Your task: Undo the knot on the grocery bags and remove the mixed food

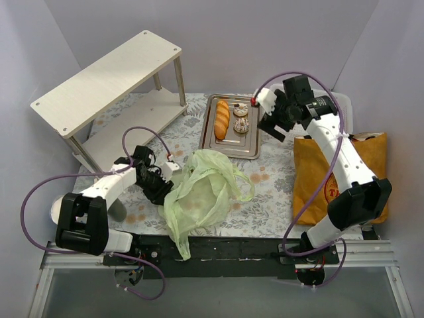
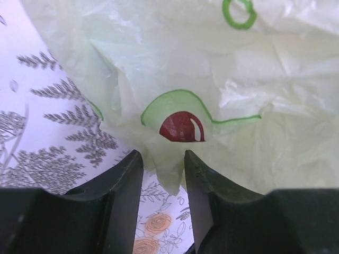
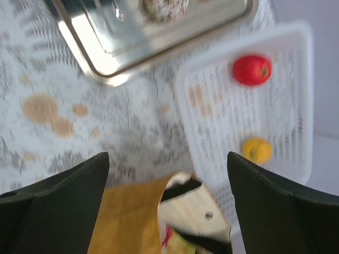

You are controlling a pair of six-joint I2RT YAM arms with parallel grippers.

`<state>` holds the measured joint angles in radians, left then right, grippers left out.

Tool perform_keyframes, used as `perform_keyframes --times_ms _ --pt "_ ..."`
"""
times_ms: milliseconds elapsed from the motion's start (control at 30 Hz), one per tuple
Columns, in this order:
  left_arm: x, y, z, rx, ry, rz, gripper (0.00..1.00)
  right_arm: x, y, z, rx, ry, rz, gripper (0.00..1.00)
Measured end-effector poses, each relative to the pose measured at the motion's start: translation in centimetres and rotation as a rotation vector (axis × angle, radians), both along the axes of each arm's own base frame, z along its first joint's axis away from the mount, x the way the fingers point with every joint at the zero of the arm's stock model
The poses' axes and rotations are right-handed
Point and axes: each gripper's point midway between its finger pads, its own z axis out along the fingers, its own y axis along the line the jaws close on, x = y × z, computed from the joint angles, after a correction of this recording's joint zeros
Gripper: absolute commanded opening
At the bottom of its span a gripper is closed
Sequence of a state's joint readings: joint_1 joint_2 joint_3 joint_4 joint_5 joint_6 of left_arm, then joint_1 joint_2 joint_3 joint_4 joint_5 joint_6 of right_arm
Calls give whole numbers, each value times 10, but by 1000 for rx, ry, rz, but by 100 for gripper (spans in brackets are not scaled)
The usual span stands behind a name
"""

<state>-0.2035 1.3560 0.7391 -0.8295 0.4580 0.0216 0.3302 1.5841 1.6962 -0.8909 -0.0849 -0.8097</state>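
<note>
The pale green plastic bag [image 1: 204, 191] lies crumpled on the floral cloth near the front. My left gripper [image 1: 163, 183] is at its left edge; in the left wrist view a fold of the bag [image 2: 168, 168] hangs between the slightly parted jaws [image 2: 163, 165]. My right gripper [image 1: 270, 126] is wide open and empty [image 3: 167, 161], hovering by the right edge of the steel tray, left of the mustard tote [image 1: 341, 173] [image 3: 127, 217]. A red-green packet [image 3: 177, 244] shows inside the tote. A baguette [image 1: 222, 119] and two donuts [image 1: 241, 116] lie on the steel tray [image 1: 232, 147]. A red apple [image 3: 251, 70] and an orange [image 3: 257, 150] sit in the white basket [image 3: 212, 106].
A pale wooden two-tier shelf [image 1: 106, 79] stands at the back left. The steel tray [image 3: 100, 55] is at the back centre, with the white mesh basket [image 1: 346, 106] to its right, behind the right arm. White walls close in the table on three sides.
</note>
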Motion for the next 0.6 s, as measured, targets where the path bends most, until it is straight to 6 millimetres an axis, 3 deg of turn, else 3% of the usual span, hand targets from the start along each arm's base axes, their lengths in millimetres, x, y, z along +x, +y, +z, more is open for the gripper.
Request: perform_keyframes --times_ms 100,233,300,333,433,467,600 --pt "11 -5 8 -21 -30 0 36 -29 -39 -23 -155 65 -51 98" --pt "20 -13 14 -61 -51 1 27 -67 -94 -35 -334 91 -129 98" --pt "19 -16 16 -79 -44 -1 16 -81 -121 -39 -413 92 -183 94" --pt "18 -18 18 -90 -36 2 0 -87 -134 -41 -447 103 -209 91" --pt "12 -24 21 -128 -7 4 0 -100 -158 -46 -505 157 -268 52" --pt "9 -26 22 -140 1 3 0 -104 -161 -49 -509 178 -271 27" --pt "-1 -32 27 -191 16 9 0 -127 -151 -63 -472 299 -211 14"
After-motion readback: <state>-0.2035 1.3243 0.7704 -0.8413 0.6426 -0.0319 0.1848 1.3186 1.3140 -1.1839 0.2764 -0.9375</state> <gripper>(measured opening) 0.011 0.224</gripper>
